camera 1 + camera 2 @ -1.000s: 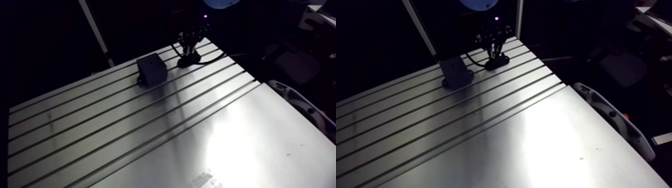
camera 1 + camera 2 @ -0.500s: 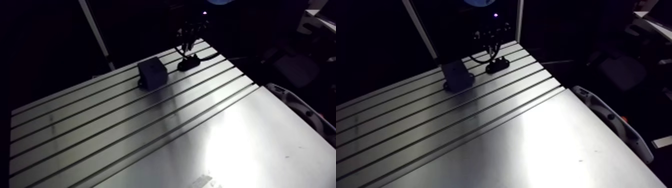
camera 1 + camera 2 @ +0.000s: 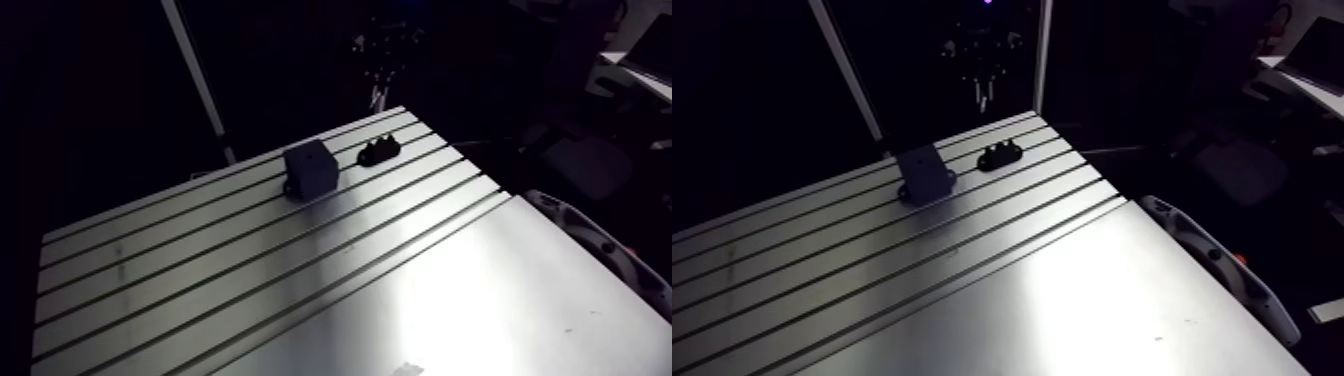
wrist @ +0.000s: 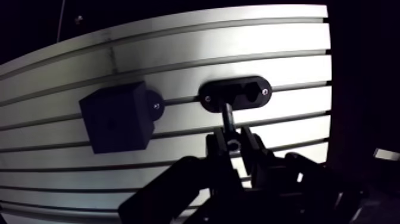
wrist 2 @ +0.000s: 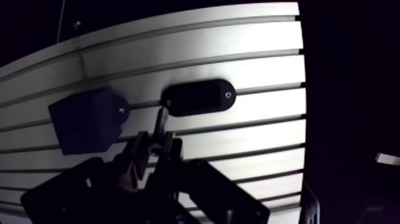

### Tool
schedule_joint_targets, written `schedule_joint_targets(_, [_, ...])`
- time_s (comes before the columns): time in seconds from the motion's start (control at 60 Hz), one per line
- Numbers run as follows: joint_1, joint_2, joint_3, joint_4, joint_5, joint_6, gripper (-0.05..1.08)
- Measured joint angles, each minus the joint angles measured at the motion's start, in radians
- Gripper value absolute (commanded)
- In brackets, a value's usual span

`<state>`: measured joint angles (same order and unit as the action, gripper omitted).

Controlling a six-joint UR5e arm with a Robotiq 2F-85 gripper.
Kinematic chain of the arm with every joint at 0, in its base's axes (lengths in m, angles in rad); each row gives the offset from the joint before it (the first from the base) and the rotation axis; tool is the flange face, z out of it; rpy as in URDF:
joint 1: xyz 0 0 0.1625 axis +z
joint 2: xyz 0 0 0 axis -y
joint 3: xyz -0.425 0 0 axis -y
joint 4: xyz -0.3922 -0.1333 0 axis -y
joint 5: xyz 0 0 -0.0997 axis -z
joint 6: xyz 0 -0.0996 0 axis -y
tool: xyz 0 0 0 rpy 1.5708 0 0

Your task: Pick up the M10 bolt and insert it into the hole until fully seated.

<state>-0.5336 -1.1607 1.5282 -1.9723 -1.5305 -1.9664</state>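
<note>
Hand: closed on the bolt, 2 fingers pinching one end of it, hanging high above the far edge of the table.
Bolt: gripped in the hand, shaft sticking out past the fingertips toward 12 o'clock. Pale in the arm view, in the air and clear of table, holder and block.
Holder: black oval piece lying flat on the table, at 12 o'clock ahead of the hand in the wrist view. Has a screw at each end and open recesses along its top. Lined up with the bolt's tip in the wrist view, but well apart from it in the arm view.
Block: dark box standing on the table at 9 o'clock of the holder, just beside it, and at 10 o'clock of the hand. Small round foot with a screw on its holder side; faces too dim to read.
Table: slotted aluminium, grooves running under block and holder, smooth plate nearer the camera in the arm view.
</note>
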Motion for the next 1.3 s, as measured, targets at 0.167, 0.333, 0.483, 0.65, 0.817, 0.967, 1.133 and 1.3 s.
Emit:
schedule_joint_targets(0.167, [0.033,-0.004,-0.079,0.146,-0.024,0.037,1.08])
schedule_joint_targets(0.333, [0.082,0.010,-0.136,0.244,-0.044,0.068,1.08])
schedule_joint_targets(0.483, [0.130,0.036,-0.175,0.296,-0.071,0.094,1.08])
schedule_joint_targets(0.65, [0.165,0.074,-0.235,0.366,-0.091,0.116,1.08])
schedule_joint_targets(0.817, [0.186,0.105,-0.281,0.425,-0.097,0.124,1.08])
schedule_joint_targets(0.967, [0.202,0.128,-0.305,0.459,-0.099,0.126,1.08])
schedule_joint_targets(1.133, [0.220,0.149,-0.319,0.478,-0.101,0.128,1.08])
schedule_joint_targets(1.3, [0.232,0.168,-0.327,0.488,-0.103,0.129,1.08])
